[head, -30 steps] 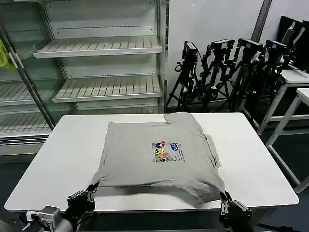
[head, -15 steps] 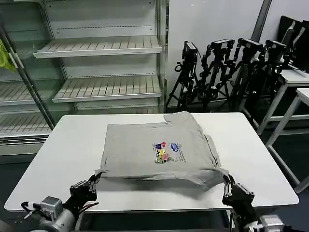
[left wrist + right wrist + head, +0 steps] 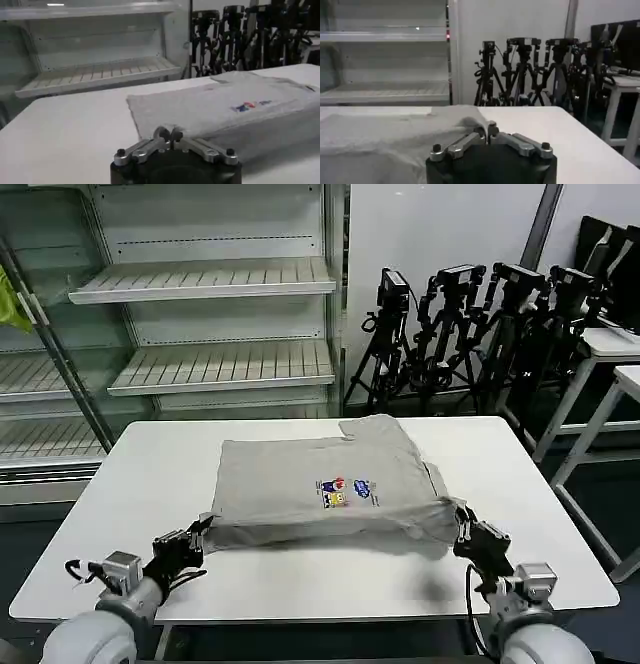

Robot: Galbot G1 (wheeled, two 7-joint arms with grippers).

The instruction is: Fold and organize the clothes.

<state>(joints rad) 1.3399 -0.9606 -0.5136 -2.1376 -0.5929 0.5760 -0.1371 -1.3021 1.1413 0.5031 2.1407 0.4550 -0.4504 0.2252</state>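
Observation:
The light grey shirt [image 3: 320, 479] lies on the white table [image 3: 520, 474], its printed graphic [image 3: 345, 492] facing up and its near side edge lifted and carried toward the far side. My left gripper [image 3: 200, 534] is shut on the hem's near-left corner, with the fabric pinched between its fingertips [image 3: 168, 134]. At the near-right corner my right gripper [image 3: 462, 524] is shut on the near sleeve, the cloth bunched at its tips [image 3: 487, 129]. In the left wrist view the shirt [image 3: 225, 107] spreads beyond the jaws, and in the right wrist view the grey fabric [image 3: 380, 130] lies to one side.
White shelving [image 3: 200, 284] stands behind the table at the left, with a yellow-green cloth [image 3: 10, 299] at its edge. Black camera tripods [image 3: 470, 324] crowd the back right. Another white table [image 3: 625, 374] is at the far right. Bare tabletop surrounds the shirt.
Both grippers have moved away from the table's near edge, carrying the shirt's near side edge with them. The near part of the shirt now folds over, nearing the graphic.

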